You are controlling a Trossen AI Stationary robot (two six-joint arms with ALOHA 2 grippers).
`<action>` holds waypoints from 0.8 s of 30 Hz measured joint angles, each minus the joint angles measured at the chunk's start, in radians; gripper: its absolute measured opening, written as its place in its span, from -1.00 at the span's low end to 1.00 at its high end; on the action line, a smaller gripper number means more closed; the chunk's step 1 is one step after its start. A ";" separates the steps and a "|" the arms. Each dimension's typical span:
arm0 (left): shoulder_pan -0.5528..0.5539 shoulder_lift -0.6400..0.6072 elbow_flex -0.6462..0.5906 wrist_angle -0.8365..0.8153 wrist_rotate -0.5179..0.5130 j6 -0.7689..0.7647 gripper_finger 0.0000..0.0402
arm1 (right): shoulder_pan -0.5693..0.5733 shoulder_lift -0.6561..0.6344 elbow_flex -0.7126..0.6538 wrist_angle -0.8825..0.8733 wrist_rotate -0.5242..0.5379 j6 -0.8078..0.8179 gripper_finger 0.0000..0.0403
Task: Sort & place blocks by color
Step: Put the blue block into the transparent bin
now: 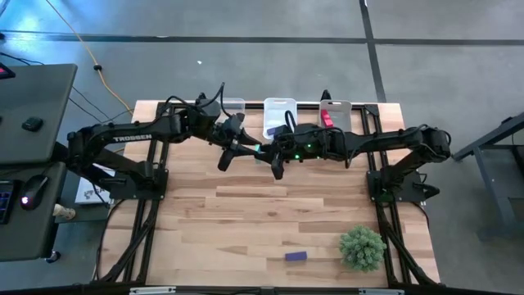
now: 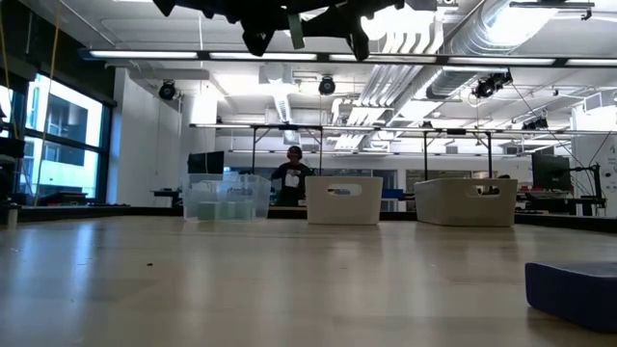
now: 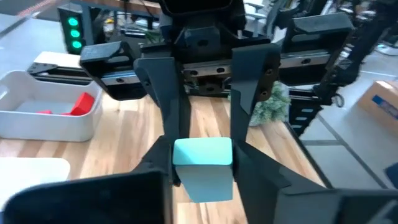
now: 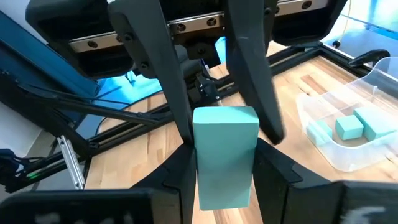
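While midair: teal block (image 4: 225, 152) between both tools' fingers | handover

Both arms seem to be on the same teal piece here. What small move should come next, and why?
Probably the right gripper should open and let go. Both wrist views show the teal block clamped between both grippers in mid-air, with the left gripper closed around it too. The clear bin holding other teal blocks sits on the left arm's side.
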 joint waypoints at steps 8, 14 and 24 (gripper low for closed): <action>0.002 0.025 0.001 0.001 0.041 0.000 -0.90 | 0.000 0.001 -0.002 -0.019 0.003 0.003 -0.50; 0.002 0.027 0.001 0.000 0.039 -0.001 -0.98 | 0.000 0.001 -0.002 -0.032 0.003 0.003 -0.50; 0.001 0.028 0.001 0.002 0.041 -0.007 -1.00 | 0.000 0.001 -0.002 -0.036 0.004 0.000 -0.36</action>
